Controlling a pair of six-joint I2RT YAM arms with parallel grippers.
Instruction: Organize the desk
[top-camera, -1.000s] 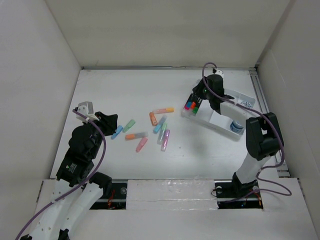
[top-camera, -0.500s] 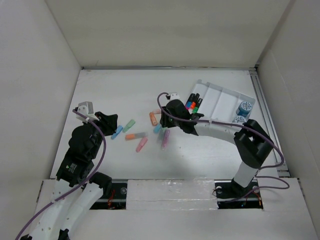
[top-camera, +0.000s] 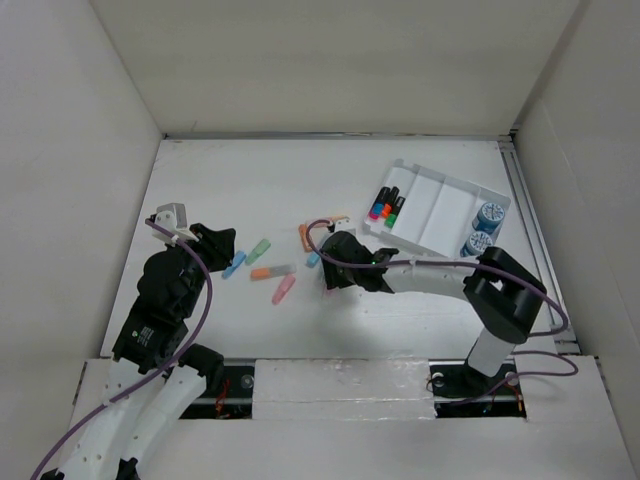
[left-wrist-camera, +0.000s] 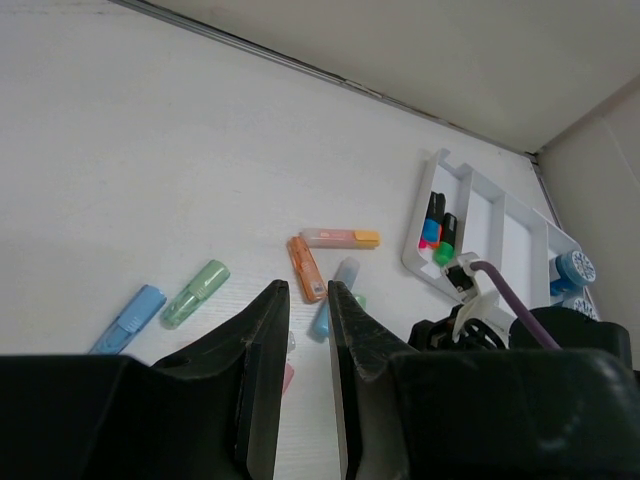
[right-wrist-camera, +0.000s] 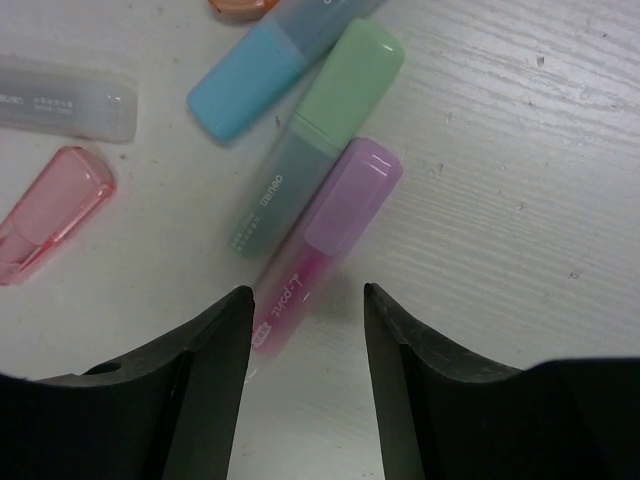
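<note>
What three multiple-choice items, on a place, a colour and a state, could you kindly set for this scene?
1. The blue rolls lie in the tray's: A left end; B middle; C right end.
2. The highlighter between the right gripper's fingers is: A orange; B purple; C blue.
3. The right gripper is: A open; B shut on a marker; C out of view.
Answers: 1 C, the top view shows both rolls in that end compartment; 2 B, the right wrist view shows its purple cap; 3 A, its fingers stand apart on either side of the highlighter.
</note>
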